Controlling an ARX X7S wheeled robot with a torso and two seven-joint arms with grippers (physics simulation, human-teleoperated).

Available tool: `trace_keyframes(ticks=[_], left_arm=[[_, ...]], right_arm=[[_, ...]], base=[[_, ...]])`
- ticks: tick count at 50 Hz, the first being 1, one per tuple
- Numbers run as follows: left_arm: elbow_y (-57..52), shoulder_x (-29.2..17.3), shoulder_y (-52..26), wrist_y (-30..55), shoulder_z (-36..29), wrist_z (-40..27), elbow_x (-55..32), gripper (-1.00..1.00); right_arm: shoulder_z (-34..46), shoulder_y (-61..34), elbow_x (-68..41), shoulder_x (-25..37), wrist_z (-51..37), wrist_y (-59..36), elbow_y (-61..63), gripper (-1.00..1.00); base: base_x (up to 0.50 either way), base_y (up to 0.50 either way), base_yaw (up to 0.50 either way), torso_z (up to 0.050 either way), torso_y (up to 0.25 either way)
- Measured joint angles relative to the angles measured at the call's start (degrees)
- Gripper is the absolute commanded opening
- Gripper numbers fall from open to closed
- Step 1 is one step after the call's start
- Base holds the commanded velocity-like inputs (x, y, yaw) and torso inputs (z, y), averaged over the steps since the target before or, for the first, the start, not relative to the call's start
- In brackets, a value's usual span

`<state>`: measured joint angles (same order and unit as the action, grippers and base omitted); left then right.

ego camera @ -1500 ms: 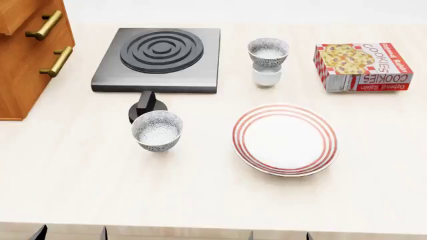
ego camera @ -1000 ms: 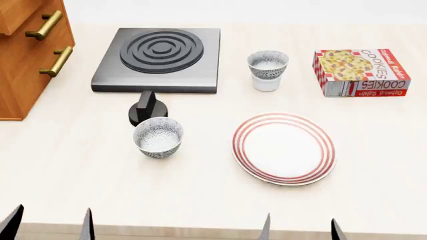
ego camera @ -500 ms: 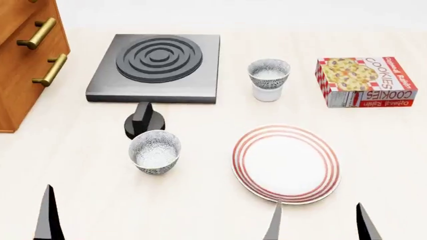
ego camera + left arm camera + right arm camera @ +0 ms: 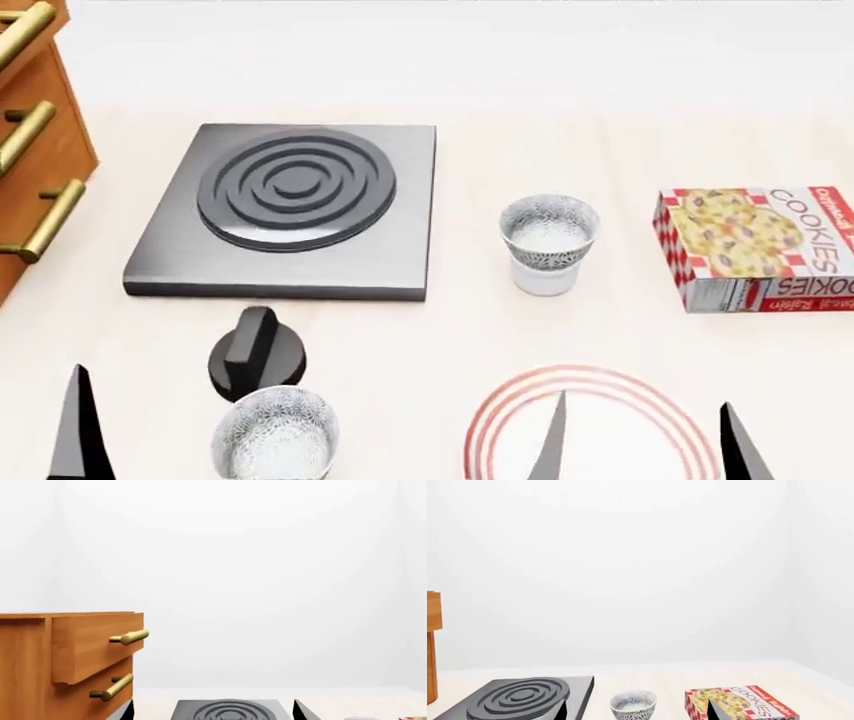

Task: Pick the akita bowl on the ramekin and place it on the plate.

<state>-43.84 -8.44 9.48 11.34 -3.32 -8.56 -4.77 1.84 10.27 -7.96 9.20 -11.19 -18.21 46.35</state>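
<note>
The akita bowl (image 4: 549,230), grey-speckled outside and white inside, sits upright on the white ramekin (image 4: 545,281) right of the stove. The red-ringed plate (image 4: 607,385) lies nearer, cut off by the head view's lower edge. My right gripper (image 4: 647,450) hovers open over the plate, well short of the bowl, with nothing between its fingers. In the right wrist view the bowl (image 4: 634,704) shows ahead between the two fingertips. Only one dark finger (image 4: 74,435) of my left gripper shows in the head view. The left wrist view shows that gripper (image 4: 213,715) open and empty.
A look-alike speckled bowl (image 4: 276,440) stands near the lower edge, behind it a black knob (image 4: 254,352). The grey stove plate (image 4: 287,205) lies at the left centre. A wooden drawer cabinet (image 4: 34,150) is at the far left, a cookie box (image 4: 761,250) at the right.
The head view has shifted forward, so everything slid down the frame and the plate is half cut off. Both grippers' fingers reach further into view.
</note>
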Motion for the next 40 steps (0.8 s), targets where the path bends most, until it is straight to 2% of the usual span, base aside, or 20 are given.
trace_keyframes(ticks=[15,29,34,40], left_arm=[[-0.55,-0.52,-0.08,0.84,-0.04,-1.01,-1.84,1.00],[-1.12,-1.28,-0.43,2.29,-0.29,-1.93,-2.85,1.00],[-1.12,-1.54,-0.51,2.43,-0.46,-2.23,-2.95,1.00],[-1.04,-1.83,-0.60,2.53,-0.65,-2.57,-3.05,1.00]], right_arm=[[0.50,0.06,-0.44,0.64,-0.88,0.33,-0.10,1.00],[0.93,0.35,-0.84,1.18,-1.30,2.03,-0.57,1.00],[0.98,0.39,-1.17,1.42,-1.40,2.38,-0.61,1.00],[1.16,0.57,-1.27,1.70,-1.55,3.01,-0.64,1.00]], base=[[0.47,0.00,0.00,0.000,0.001],[0.00,0.00,0.00,0.050,0.000],[0.48,0.00,0.00,0.050,0.000],[0.00,0.00,0.00,0.050,0.000]])
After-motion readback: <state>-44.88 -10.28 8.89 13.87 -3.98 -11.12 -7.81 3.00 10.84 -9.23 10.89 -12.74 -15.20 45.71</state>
